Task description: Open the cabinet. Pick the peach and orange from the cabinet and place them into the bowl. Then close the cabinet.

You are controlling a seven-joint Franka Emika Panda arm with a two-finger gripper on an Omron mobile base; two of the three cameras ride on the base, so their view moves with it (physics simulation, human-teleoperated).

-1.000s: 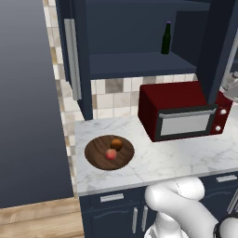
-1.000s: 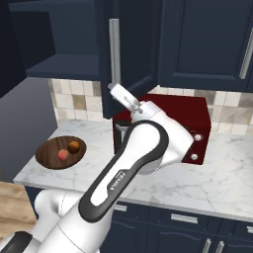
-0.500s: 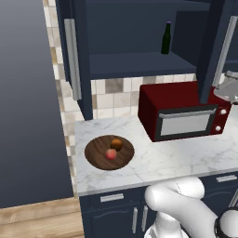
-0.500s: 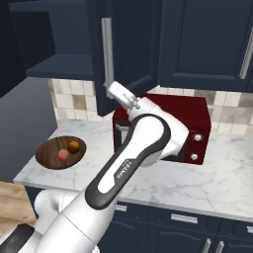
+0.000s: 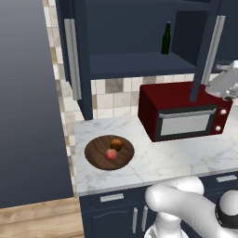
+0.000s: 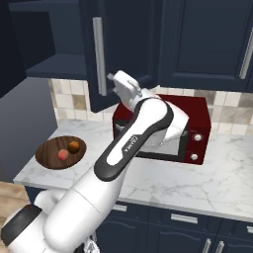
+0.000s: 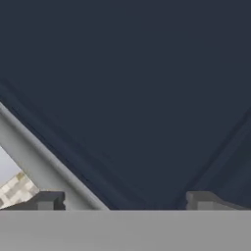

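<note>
In the left base view the peach (image 5: 110,154) and orange (image 5: 116,144) already lie touching in the bowl (image 5: 109,152) near the counter's (image 5: 186,160) left front corner, while the cabinet (image 5: 139,42) stands open above. In the right base view the hand is against the right door (image 6: 121,49), just beside its handle (image 6: 99,55); a push near that edge could slip off. In the hand view the gripper (image 7: 125,201) is spread wide, holding nothing, and a skewed push might catch a fingertip (image 7: 45,200) on the bar.

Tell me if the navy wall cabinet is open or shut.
Open: the dark navy wall cabinet has both doors swung out, baring its shelf and a green bottle.
</note>
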